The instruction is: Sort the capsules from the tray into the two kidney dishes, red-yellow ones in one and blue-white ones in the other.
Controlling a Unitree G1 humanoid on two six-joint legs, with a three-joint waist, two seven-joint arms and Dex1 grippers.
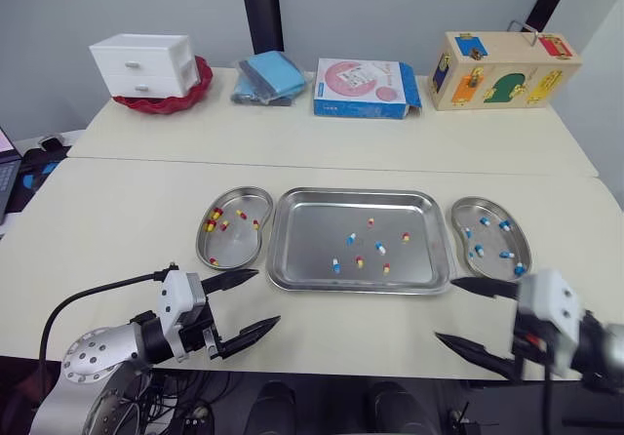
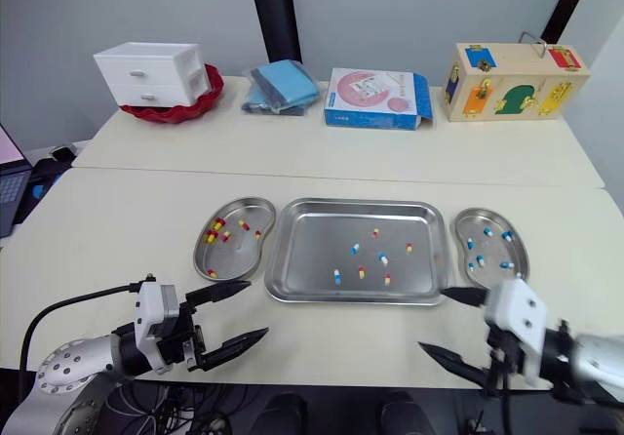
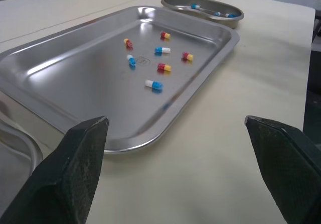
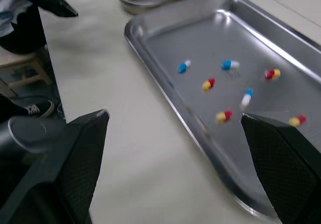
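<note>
A steel tray [image 1: 312,240] lies mid-table with several loose capsules: red-yellow ones [image 1: 359,261] and blue-white ones [image 1: 380,249]. On its left, the kidney dish [image 1: 234,250] holds several red-yellow capsules [image 1: 216,214]. The kidney dish [image 1: 490,208] on its right holds several blue-white capsules [image 1: 505,254]. My left gripper [image 1: 266,296] hovers open at the table's front edge, below the left dish. Near the tray's front right corner my right gripper [image 1: 446,308] is open too. Each wrist view looks across the tray [image 3: 75,78] [image 4: 200,43] between empty fingers [image 3: 75,174] [image 4: 281,158].
Along the back of the table stand a white drawer box [image 1: 146,64] on a red dish, blue cloths [image 1: 271,76], a pink-and-blue carton [image 1: 363,88] and a wooden latch box [image 1: 502,69]. A laptop [image 1: 8,162] sits off the left edge.
</note>
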